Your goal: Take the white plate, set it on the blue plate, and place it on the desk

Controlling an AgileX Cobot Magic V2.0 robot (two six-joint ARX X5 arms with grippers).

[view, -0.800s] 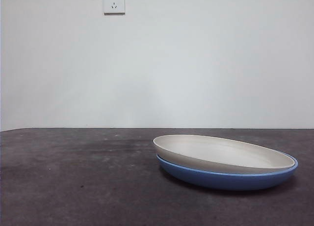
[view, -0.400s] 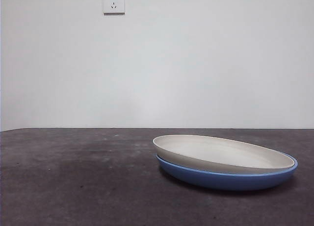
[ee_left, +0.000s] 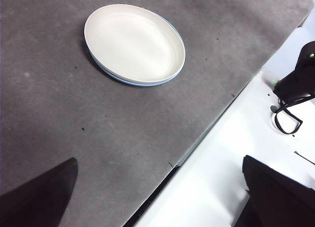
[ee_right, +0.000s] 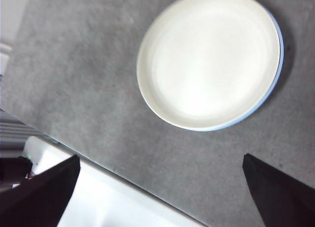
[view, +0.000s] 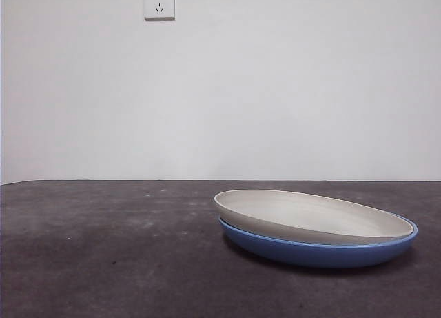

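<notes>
1. The white plate [view: 313, 216] sits nested in the blue plate [view: 318, 251], a little off-centre, so a thin crescent of blue rim shows along one side. Both rest on the dark counter [view: 110, 256], right of middle in the front view.

2. The left pincer [ee_left: 160, 195] hangs high above the counter's edge with its jaws spread wide and nothing between them, well apart from the plates.

3. The right pincer [ee_right: 160, 187] is also raised, jaws wide and empty, looking down on the stack from the near edge of the counter.

4. The stacking step looks done. What is left, judging by the task, is to lift the white plate off and set it on the counter.

5. Handling: the white plate looks stiff and matte, probably light, and likely to chip or crack if dropped. The matte face should give the jaws fair friction. The blue plate is glossy, so it may slide or tip if the upper one drags on it.

6. Where to hold: the rim is the only part that narrow jaws can straddle. The best spot seems to be the side where the white rim stands proud of the blue, at the left in the front view.

7. Risk: pinching both rims at once would lift the pair. A grasp on one edge will let the plate droop, so a firm bite and a slow lift seem wise.
</notes>
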